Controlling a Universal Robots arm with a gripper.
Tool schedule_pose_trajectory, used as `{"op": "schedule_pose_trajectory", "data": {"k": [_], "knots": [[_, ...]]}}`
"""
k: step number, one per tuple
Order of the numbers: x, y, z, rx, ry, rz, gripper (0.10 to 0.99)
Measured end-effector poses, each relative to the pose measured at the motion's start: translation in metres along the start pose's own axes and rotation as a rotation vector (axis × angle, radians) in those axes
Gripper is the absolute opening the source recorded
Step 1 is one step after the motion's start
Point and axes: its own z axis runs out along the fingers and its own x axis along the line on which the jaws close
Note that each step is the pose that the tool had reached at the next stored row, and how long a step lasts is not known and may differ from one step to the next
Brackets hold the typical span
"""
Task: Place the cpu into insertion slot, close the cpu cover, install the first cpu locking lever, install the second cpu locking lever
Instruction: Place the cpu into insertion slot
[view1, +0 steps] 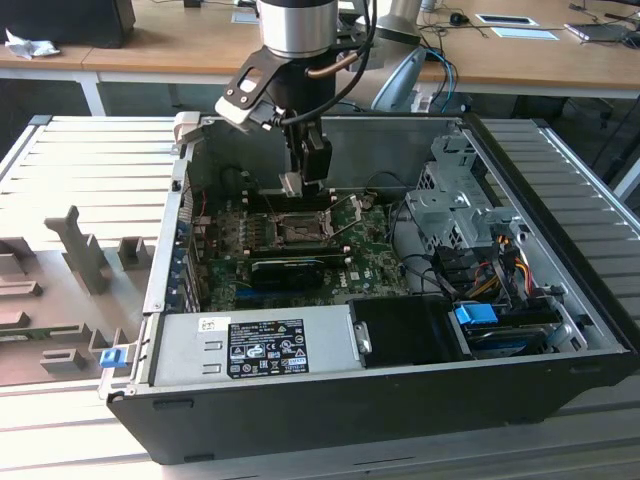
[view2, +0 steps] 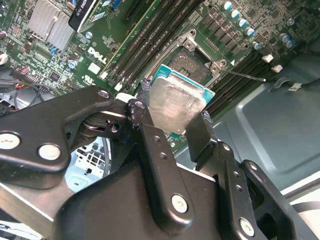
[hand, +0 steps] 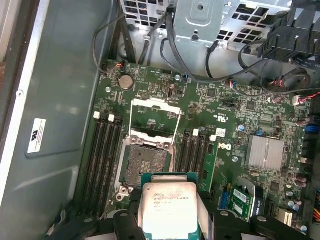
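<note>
My gripper (view1: 303, 182) hangs inside the open computer case, shut on the cpu (view2: 175, 106), a flat silver square on a green backing. One finger (view2: 145, 112) presses each side of the chip. In the first wrist view the cpu (hand: 167, 207) hovers just short of the insertion slot (hand: 147, 162), a dark square socket on the green board. The insertion slot (view1: 300, 232) lies a little below and in front of the gripper in the exterior view. The cpu cover (hand: 155, 107) is swung open, lying back beyond the socket, with thin wire levers raised on both sides.
Black memory slots (hand: 102, 155) flank the socket on both sides. A finned heatsink (hand: 265, 152) sits further along the board. The power supply (view1: 255, 345) fills the case's near side, and a metal drive cage (view1: 460, 210) with cables stands at the exterior view's right.
</note>
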Motion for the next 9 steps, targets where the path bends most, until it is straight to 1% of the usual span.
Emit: {"op": "schedule_pose_trajectory", "data": {"k": [9], "knots": [[0.0, -0.0002, 0.0028, 0.0, 0.0, 0.0, 0.525]]}}
